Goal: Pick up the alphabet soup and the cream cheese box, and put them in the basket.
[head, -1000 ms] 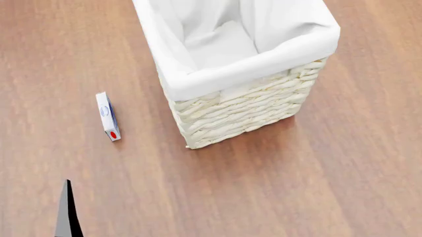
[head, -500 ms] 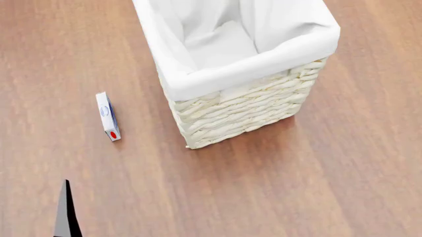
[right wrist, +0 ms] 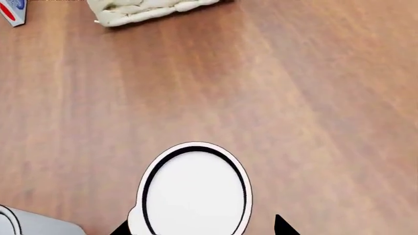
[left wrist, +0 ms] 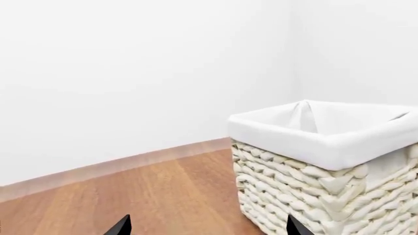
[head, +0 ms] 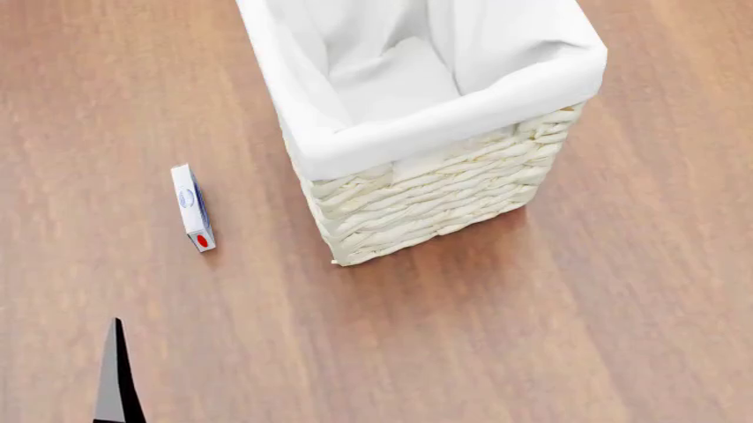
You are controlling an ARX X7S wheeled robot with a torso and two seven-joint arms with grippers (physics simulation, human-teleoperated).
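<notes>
— Right gripper (right wrist: 199,226) hangs over a round can top (right wrist: 194,190); its grip cannot be told.

— And the cream cheese box (head: 193,207)?

— On the floor, left of the basket (head: 447,189). Probably light and stiff; pinch its thin sides.

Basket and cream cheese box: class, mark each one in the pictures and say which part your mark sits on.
basket (head: 436,198), head view, on the woven front wall below the liner.
cream cheese box (head: 192,207), head view, on its white top face near the blue oval logo.
</notes>
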